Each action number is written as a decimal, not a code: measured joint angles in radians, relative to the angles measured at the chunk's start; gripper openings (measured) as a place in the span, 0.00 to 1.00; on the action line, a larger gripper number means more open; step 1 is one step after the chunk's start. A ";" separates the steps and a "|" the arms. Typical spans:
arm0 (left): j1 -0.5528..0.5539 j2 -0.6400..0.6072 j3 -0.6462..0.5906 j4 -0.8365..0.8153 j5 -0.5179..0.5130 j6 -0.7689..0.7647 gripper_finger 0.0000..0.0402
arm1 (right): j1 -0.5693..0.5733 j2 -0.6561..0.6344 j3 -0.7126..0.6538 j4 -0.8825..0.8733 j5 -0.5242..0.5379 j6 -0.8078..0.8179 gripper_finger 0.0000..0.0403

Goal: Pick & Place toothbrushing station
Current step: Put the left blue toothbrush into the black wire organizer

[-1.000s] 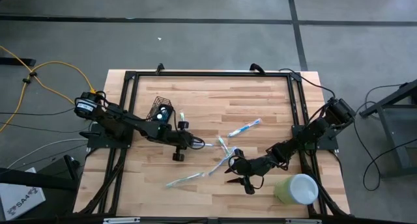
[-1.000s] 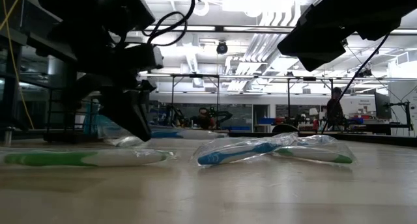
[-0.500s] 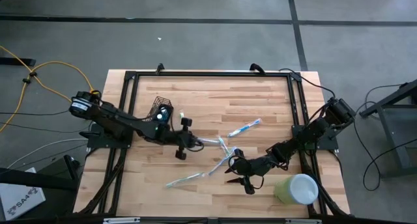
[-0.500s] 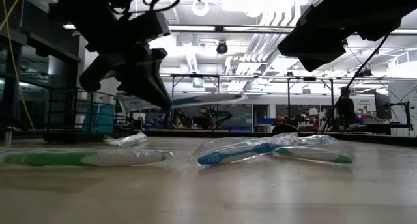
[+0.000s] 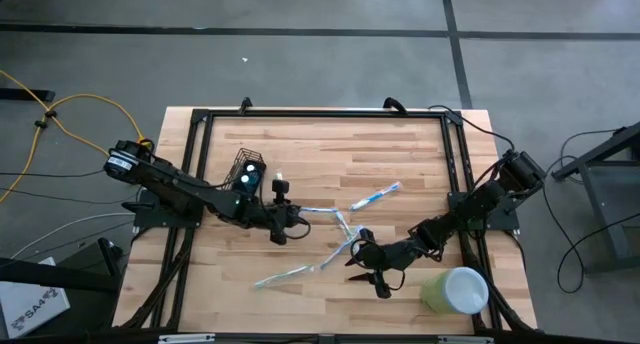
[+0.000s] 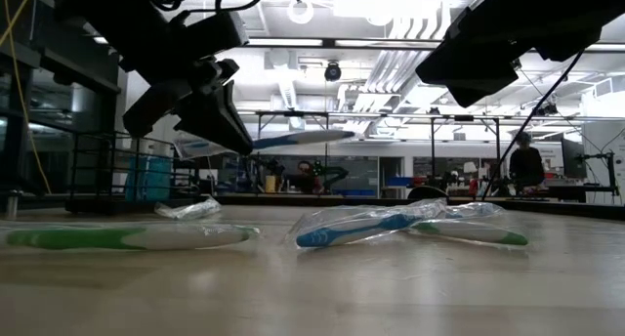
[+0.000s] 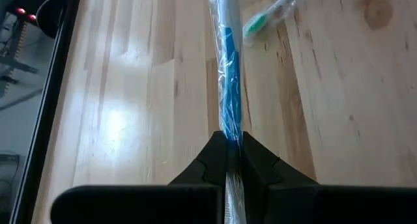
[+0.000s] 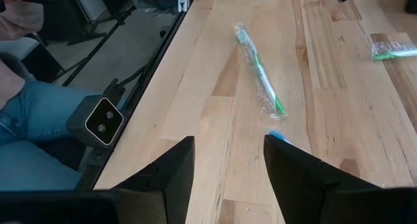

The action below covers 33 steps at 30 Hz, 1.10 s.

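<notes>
My left gripper is shut on a blue toothbrush in a clear wrapper, held above the table's middle; the low view shows it in the air. The black wire-mesh holder stands on the table, just beyond the left arm toward the far left. My right gripper is open and empty, low over the table right of centre, near two wrapped toothbrushes. My left gripper pinches the wrapped blue toothbrush between its two fingers at one end of the handle. The fingers lie along the brush, which sticks out past the fingertips toward the table's right. It is lifted clear of the table, about level.
A wrapped green toothbrush lies toward the near edge and a wrapped blue one right of centre. A wrapped toothbrush lies by the holder. A pale green cup stands at the near right corner. A black frame rims the table.
My left gripper has risen from the table with the wrapped blue toothbrush and drawn slightly toward the table's left. The brush lay on the table and now is lifted clear, about level.
</notes>
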 joint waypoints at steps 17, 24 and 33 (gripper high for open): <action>-0.113 0.000 0.039 -0.022 0.005 0.016 0.01 | 0.000 0.000 0.000 0.000 0.000 0.000 0.43; -0.186 0.000 0.113 -0.166 0.007 0.042 0.01 | -0.005 0.000 0.000 0.000 0.005 -0.093 0.43; -0.245 0.000 0.160 -0.465 0.009 -0.105 0.01 | -0.005 0.000 0.000 0.000 0.005 -0.105 0.43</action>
